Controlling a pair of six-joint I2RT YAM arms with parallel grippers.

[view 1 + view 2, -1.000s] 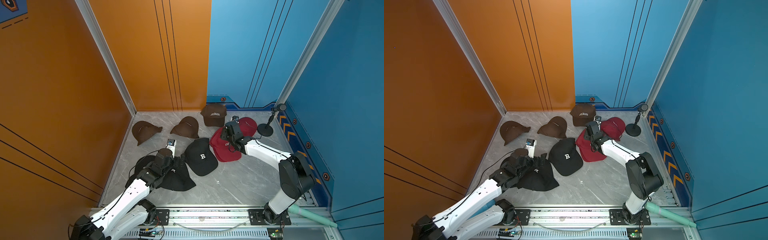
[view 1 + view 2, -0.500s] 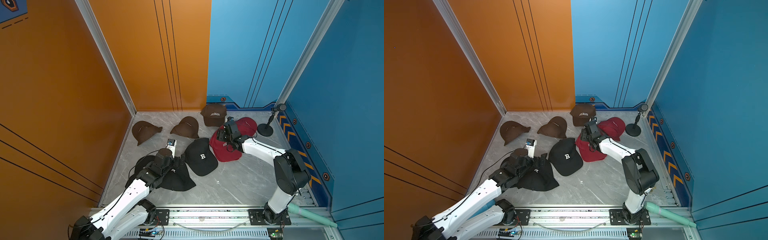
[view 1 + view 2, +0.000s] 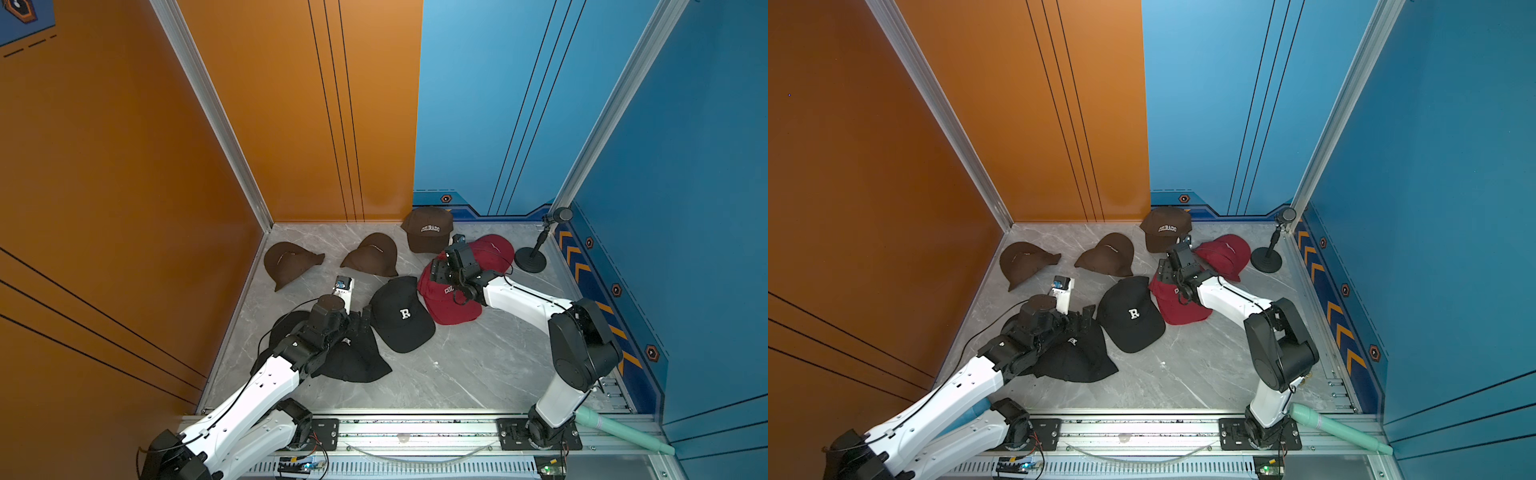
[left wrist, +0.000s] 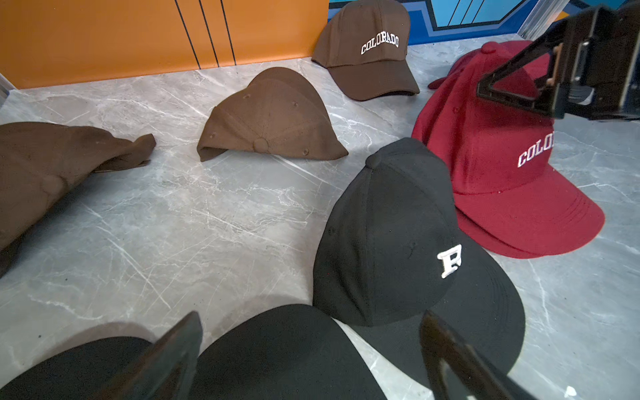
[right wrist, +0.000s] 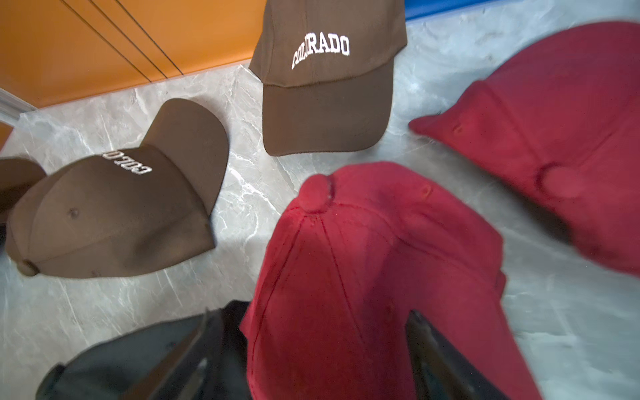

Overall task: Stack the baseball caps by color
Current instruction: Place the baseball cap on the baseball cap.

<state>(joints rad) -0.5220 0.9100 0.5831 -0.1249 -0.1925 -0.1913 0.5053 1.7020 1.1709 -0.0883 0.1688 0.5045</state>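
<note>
Brown caps (image 3: 291, 262) lying unstacked along far edge of tabletop (image 3: 478, 365).

Left gripper (image 3: 358, 318) hovering, jaws spread, over black pile (image 3: 353, 357) near left edge. Risking dragging pile when reaching for black R cap (image 3: 401, 316) just beside it.

Right gripper (image 3: 439, 270) hanging spread over red COLORADO cap (image 3: 451, 305), centre-right. Soft crown probably buckling, pinch catching only thin fold.

Second red cap (image 3: 492, 249) sitting near microphone stand (image 3: 532, 259), far right corner. Careless swing risking toppling it.

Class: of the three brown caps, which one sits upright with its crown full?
The brown COLORADO cap, farthest back, its lettering plainly readable. The middle brown cap and the leftmost brown cap lie tipped on their sides.
</note>
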